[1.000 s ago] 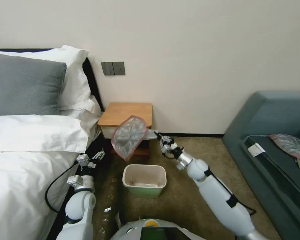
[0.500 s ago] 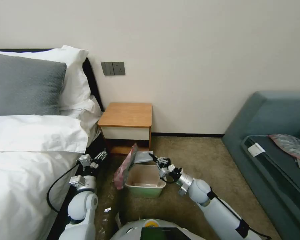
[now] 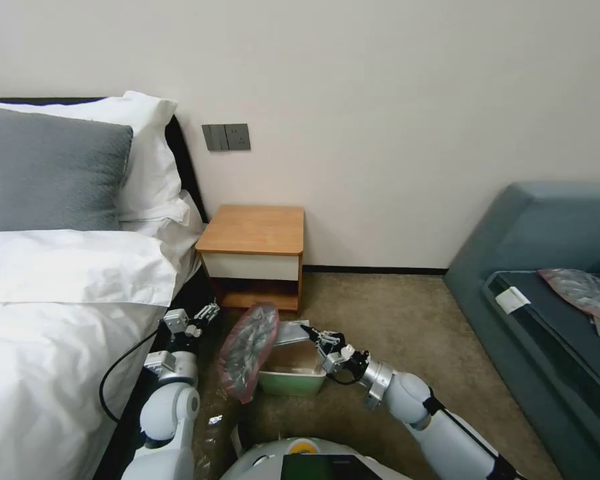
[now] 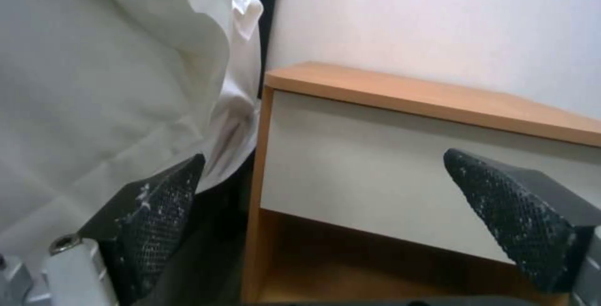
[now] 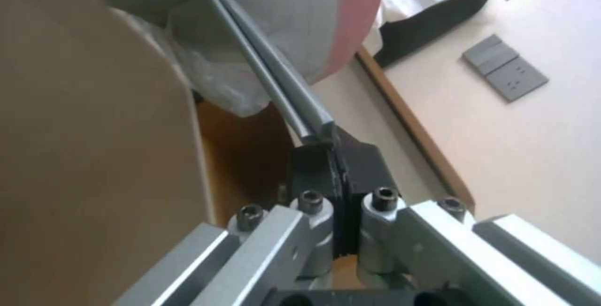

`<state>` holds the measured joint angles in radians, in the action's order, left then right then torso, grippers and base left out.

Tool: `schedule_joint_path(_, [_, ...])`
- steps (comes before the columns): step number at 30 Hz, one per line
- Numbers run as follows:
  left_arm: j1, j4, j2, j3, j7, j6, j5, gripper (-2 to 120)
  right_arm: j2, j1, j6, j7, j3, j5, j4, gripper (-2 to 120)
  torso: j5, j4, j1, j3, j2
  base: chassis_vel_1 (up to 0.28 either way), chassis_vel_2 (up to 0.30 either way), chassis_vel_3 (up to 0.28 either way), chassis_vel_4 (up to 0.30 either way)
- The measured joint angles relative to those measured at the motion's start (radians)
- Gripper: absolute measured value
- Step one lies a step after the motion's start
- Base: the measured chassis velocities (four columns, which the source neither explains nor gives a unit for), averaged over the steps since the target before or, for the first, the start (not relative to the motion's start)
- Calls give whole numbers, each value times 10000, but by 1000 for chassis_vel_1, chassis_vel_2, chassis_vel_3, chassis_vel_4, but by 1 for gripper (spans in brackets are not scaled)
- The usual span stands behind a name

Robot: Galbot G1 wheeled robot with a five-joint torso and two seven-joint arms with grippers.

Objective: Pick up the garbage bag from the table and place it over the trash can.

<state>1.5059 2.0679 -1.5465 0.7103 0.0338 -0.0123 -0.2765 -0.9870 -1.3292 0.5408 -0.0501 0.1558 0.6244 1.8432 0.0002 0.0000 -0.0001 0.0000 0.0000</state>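
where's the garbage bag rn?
Head view: the garbage bag hangs from the shut right end effector, draped over the trash can's left side, below the table.

Two bags, one bin

The garbage bag, crinkled translucent grey plastic with a pink-red rim, hangs tilted over the left end of the trash can, its lower edge sagging past the bin's left side; a flat grey part reaches across the opening. The trash can, pale green with a cream inside, stands on the carpet in front of the worktop, a wooden nightstand with white drawer front.
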Motion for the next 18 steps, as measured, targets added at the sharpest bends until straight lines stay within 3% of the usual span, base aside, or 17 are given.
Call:
schedule_joint_path(4, [-16,-6,23,-13,1,0,1,98,168,-92,25,-114,50,-183,-6,6,-1,0,0,0,0,0,0,0,0])
schedule_joint_path(10, [-30,-56,32,-187,13,4,66,98,806,-346,45,-600,167,-522,184,32,-1,1,0,0,0,0,0,0,0])
schedule_joint_path(12, [-30,-63,28,-224,13,5,77,98,870,-390,46,-620,200,-534,197,35,-2,1,0,0,0,0,0,0,0])
schedule_joint_path(18, [-29,-82,53,-397,16,17,108,98,1232,-866,180,-886,946,-721,475,61,1,-1,0,0,0,0,0,0,0])
